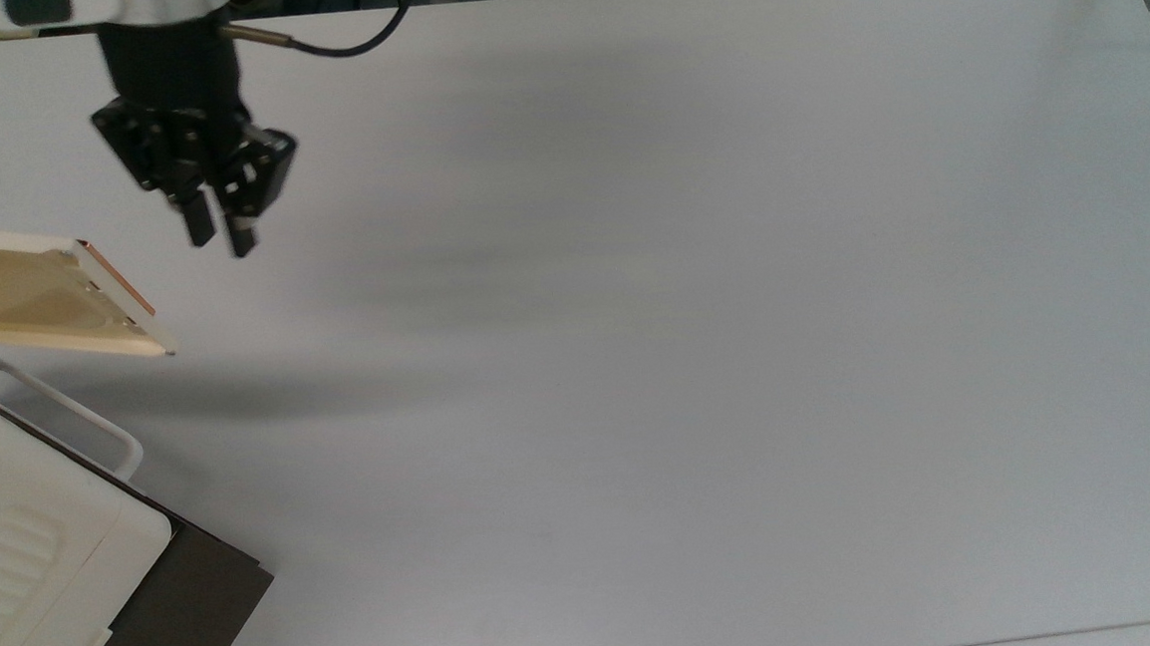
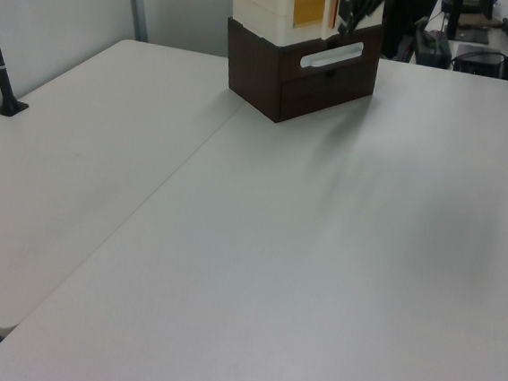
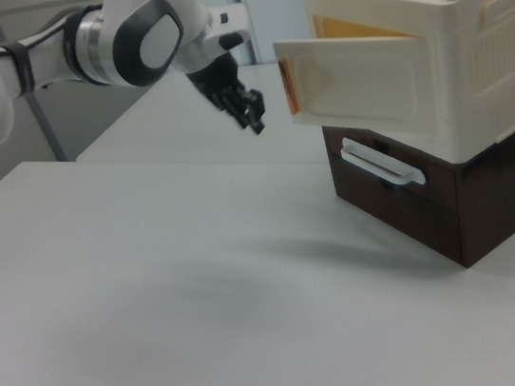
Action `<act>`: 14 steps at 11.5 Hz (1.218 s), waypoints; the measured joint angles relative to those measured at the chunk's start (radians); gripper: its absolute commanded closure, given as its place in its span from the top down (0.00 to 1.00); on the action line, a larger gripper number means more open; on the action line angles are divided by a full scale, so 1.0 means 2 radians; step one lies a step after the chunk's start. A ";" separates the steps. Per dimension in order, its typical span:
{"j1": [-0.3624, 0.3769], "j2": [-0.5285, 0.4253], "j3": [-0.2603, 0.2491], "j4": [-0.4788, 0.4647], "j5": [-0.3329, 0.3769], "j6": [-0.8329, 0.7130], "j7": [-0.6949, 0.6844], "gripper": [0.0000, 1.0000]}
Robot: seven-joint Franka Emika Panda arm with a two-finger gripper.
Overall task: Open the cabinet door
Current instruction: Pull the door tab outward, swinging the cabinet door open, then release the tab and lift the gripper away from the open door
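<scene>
One hand (image 1: pixel 216 238) just beside cabinet door (image 3: pixel 354 83) edge.

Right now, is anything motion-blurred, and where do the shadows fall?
Top view: the gripper looks slightly smeared, as if moving; the open cabinet door throws a soft dark band on the table just below it, with a fainter streaked shadow to its right. Left view: broad diffuse shadow in front of the brown base. Right view: gripper blurred too, faint shadow patch on the tabletop.

cabinet door (image 3: pixel 353 88) right of hand (image 3: pixel 254 117) in right view | apart | above table (image 3: pixel 157 294)
</scene>
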 measured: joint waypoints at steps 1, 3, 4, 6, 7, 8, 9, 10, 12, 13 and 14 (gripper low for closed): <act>0.001 -0.007 0.005 0.001 0.009 -0.056 -0.011 1.00; 0.001 -0.020 0.008 0.002 0.013 -0.142 -0.048 1.00; 0.001 -0.024 0.009 0.002 0.014 -0.174 -0.067 1.00; 0.001 -0.035 0.011 0.004 0.016 -0.221 -0.088 1.00; 0.004 -0.045 0.012 0.004 0.016 -0.246 -0.094 1.00; 0.011 -0.056 0.012 0.005 0.016 -0.262 -0.095 1.00; 0.017 -0.067 0.012 0.005 0.016 -0.268 -0.095 1.00; 0.019 -0.078 0.012 0.004 0.016 -0.272 -0.095 1.00; 0.020 -0.085 0.012 0.001 0.016 -0.274 -0.110 1.00; 0.020 -0.084 0.012 0.000 0.016 -0.274 -0.117 1.00; 0.020 -0.082 0.012 -0.001 0.016 -0.274 -0.119 1.00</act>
